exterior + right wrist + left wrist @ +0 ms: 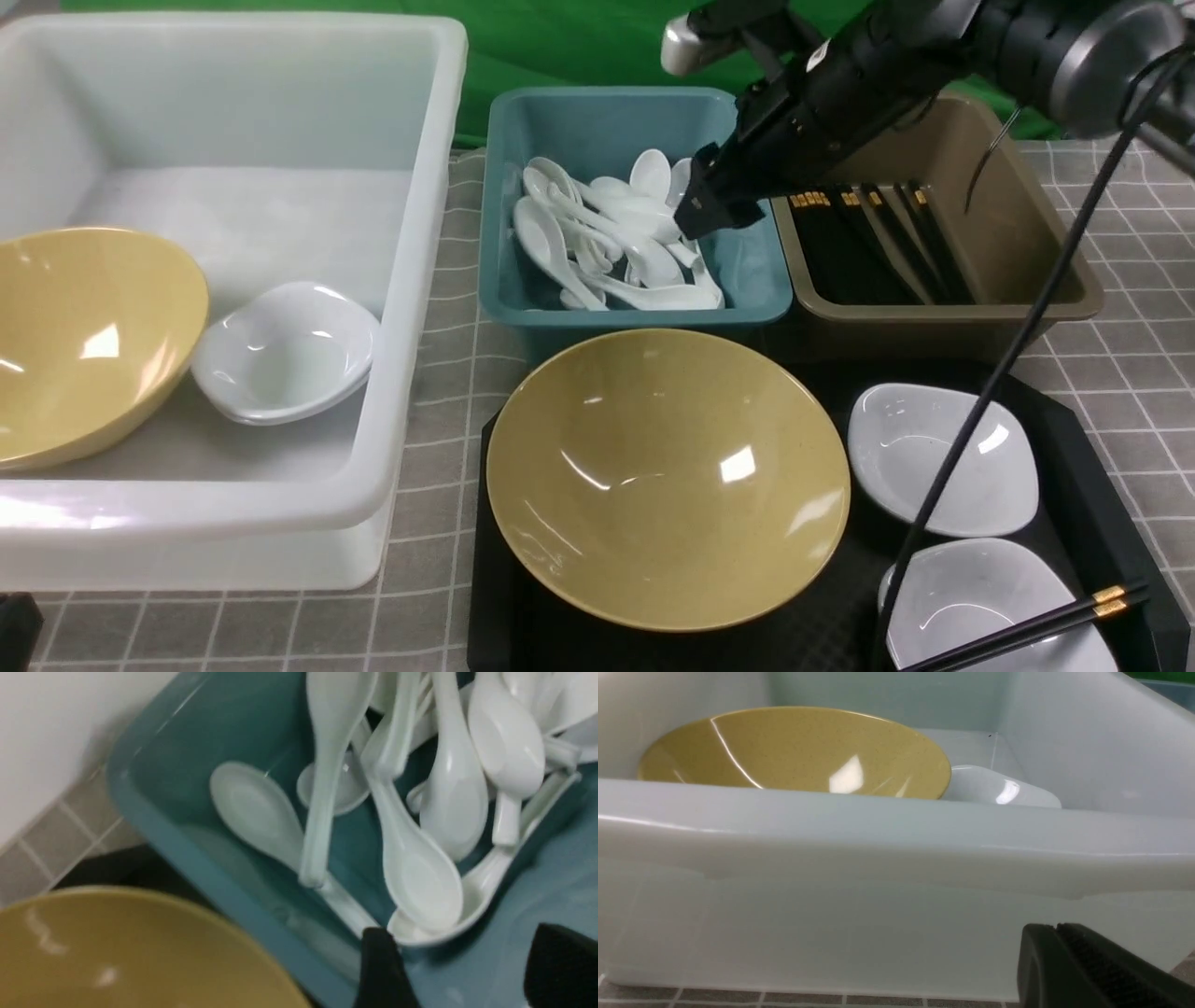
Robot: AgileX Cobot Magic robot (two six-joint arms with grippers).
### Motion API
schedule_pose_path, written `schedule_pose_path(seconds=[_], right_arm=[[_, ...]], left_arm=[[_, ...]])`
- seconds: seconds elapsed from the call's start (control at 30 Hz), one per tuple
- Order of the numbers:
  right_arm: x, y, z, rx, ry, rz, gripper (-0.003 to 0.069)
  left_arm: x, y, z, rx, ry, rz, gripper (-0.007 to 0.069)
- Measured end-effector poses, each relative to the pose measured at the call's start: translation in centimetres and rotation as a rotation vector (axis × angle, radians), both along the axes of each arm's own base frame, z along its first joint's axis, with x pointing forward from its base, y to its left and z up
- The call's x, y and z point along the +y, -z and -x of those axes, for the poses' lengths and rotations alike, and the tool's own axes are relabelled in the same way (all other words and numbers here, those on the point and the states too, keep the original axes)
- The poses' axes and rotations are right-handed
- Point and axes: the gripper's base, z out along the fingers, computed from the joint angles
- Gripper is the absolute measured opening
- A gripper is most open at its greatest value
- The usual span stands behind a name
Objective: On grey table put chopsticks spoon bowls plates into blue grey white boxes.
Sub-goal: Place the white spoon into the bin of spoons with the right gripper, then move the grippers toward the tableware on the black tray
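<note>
Hovering above the blue box [635, 317], right gripper [708, 207]: jaws wide apart, empty, spoons [607, 243] heaped just below. Probably due next, chopsticks [1036, 623]: across the near plate [971, 597] on the black tray [1083, 448], at 5 o'clock from those jaws, lying 8-to-2 o'clock; right arm [887, 65] nearer. Beside the white box [896, 849], left gripper [1057, 935]: closed, holding nothing.

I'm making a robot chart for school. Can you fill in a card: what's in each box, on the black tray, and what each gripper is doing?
Large translucent white plastic tub: one mustard-yellow bowl, one small white dish
Teal-blue plastic tub: white ceramic soup spoons
Brownish-grey plastic tub: black gold-banded chopsticks
Flat black tray: second yellow bowl, two white dishes, a chopstick pair across one
Right gripper: open over the spoons, empty
Left gripper: shut, near the white tub
</note>
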Motion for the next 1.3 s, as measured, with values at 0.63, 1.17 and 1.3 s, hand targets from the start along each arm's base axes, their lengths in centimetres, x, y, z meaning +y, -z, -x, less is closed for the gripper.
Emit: schedule_pose_path(seconds=[0.63, 1.17, 1.3], right_arm=[[-10.7, -6.8, 22.0, 0.124, 0.617, -0.184, 0.0162], [-11.3, 7.2, 22.9, 0.519, 1.150, -0.181, 0.0487], [-11.1, 9.6, 21.8, 0.605, 1.308, -0.133, 0.0487]], left_arm=[[0.0, 0.0, 0.0, 0.001, 0.000, 0.001, 0.0018], [0.0, 0.0, 0.0, 0.001, 0.000, 0.000, 0.0018], [0.0, 0.0, 0.0, 0.001, 0.000, 0.000, 0.0018]])
